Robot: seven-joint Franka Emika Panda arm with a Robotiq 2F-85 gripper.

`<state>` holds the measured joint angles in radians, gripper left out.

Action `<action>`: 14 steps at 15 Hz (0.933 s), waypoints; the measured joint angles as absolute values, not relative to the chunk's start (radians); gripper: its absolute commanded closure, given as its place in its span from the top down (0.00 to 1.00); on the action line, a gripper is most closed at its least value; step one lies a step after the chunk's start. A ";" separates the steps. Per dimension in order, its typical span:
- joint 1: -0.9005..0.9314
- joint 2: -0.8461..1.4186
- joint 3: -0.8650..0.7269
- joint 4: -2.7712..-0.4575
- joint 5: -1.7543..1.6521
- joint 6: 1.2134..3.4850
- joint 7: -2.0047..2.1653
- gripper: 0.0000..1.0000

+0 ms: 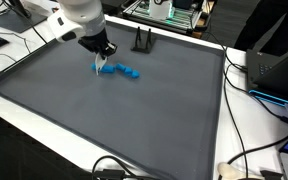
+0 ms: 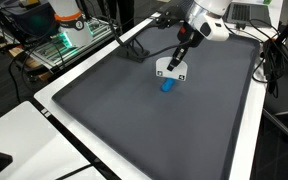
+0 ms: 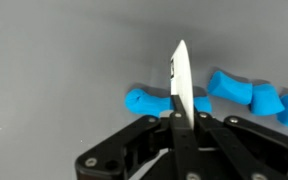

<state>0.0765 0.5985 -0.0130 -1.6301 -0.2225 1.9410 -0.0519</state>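
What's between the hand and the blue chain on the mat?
Only the white flat piece clamped in the hand; the wrist view shows it edge-on in front of the blue chain.

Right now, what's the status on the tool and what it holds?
Tool shut on white card. Card hangs edge-down at blue chain, contact unclear. Black stand well off, at mat edge.
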 measured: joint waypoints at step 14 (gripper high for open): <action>0.085 0.625 -0.013 -1.627 -0.249 1.942 -0.051 0.01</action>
<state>0.0853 0.6248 -0.0133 -1.6265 -0.2487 1.9420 -0.0509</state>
